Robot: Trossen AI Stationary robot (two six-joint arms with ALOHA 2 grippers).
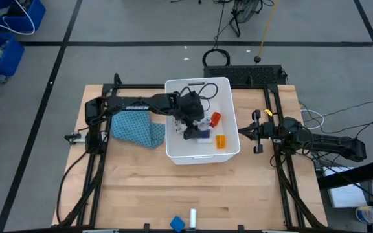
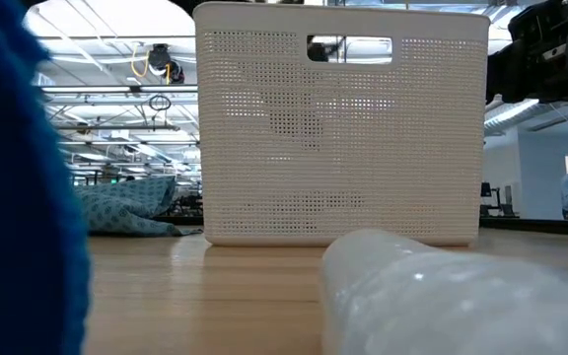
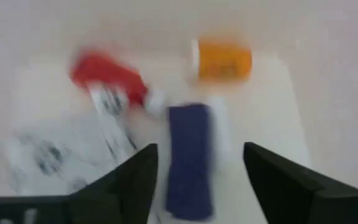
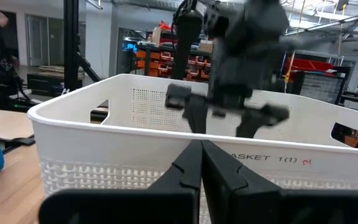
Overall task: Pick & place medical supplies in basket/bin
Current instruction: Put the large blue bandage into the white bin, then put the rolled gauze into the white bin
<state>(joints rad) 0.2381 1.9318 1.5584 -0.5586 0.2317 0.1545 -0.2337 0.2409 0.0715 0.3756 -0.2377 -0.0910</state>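
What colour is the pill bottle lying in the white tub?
Orange; the pill bottle shows best in the left wrist view, lying in the tub.

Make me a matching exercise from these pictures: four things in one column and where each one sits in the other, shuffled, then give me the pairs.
Things:
1. orange pill bottle
2. teal cloth
3. left gripper
4. right gripper

Places:
A. on the table, outside the white basket's left wall
B. lying on the basket floor, by its right wall
C. outside the basket's right wall, fingers together
D. reaching down inside the basket, fingers apart

Pairs: 1-B, 2-A, 3-D, 4-C
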